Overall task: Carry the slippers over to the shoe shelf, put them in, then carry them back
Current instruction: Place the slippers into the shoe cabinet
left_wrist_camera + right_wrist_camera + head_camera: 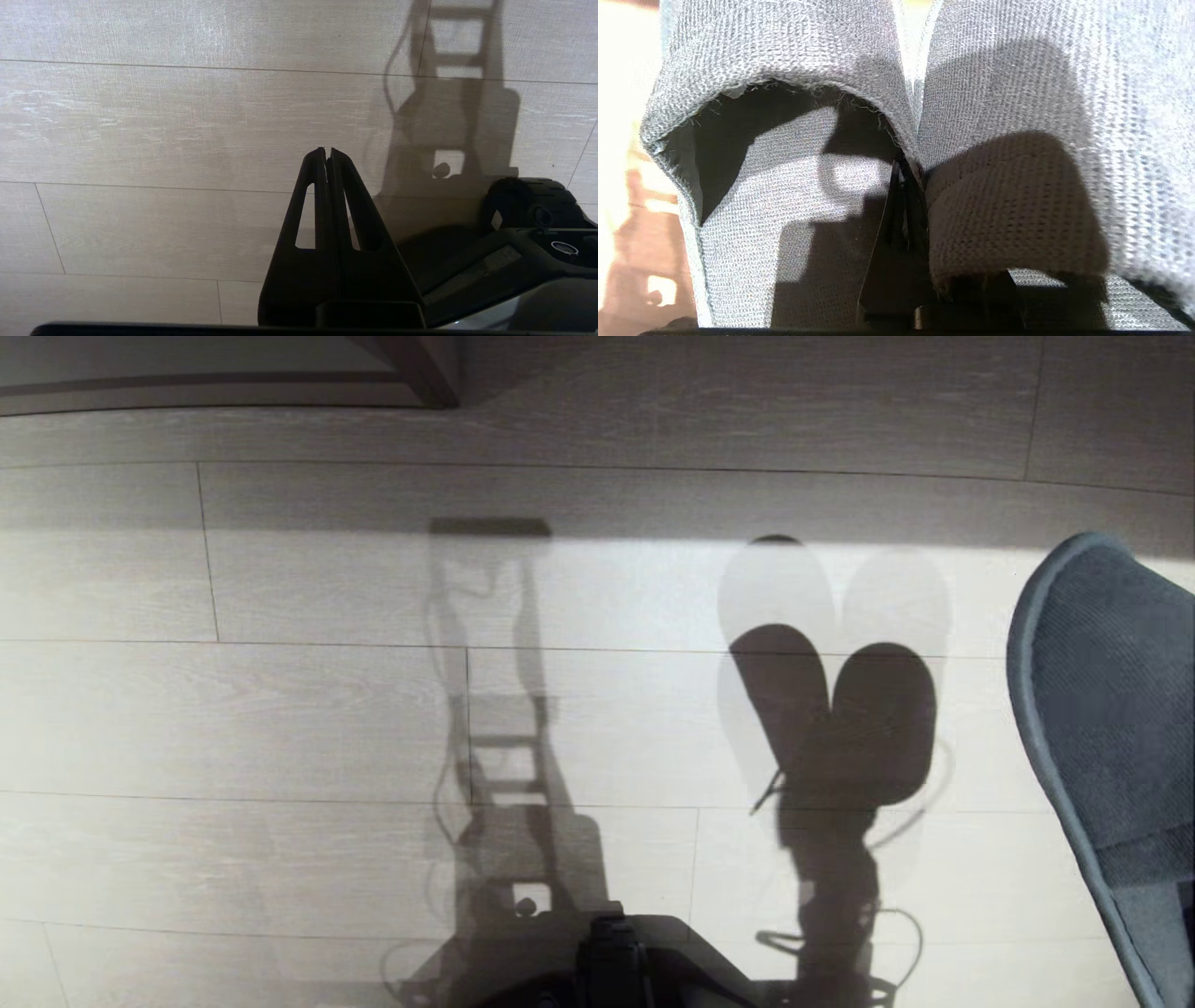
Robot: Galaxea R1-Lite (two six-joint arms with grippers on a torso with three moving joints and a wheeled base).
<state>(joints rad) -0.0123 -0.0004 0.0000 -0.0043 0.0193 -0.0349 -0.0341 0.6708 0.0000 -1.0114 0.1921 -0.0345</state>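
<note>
The slippers point(784, 186) fill the right wrist view: two grey knit fabric uppers pressed side by side, one with its dark opening showing. My right gripper point(906, 172) is shut on their touching inner edges, the black fingers pinched together between the pair. In the head view one slipper point(1111, 709) hangs in the air at the right edge, sole rim toward me, hiding the gripper. The pair's shadow point(840, 719) falls on the pale floor. My left gripper point(327, 151) is shut and empty, hanging over bare floor boards. The shoe shelf is out of view.
Pale wood-grain floor boards point(327, 709) run across the whole head view, half in sun, half in shade. A dark furniture foot point(420, 373) stands at the far top left. My own black base point(616, 961) shows at the bottom edge.
</note>
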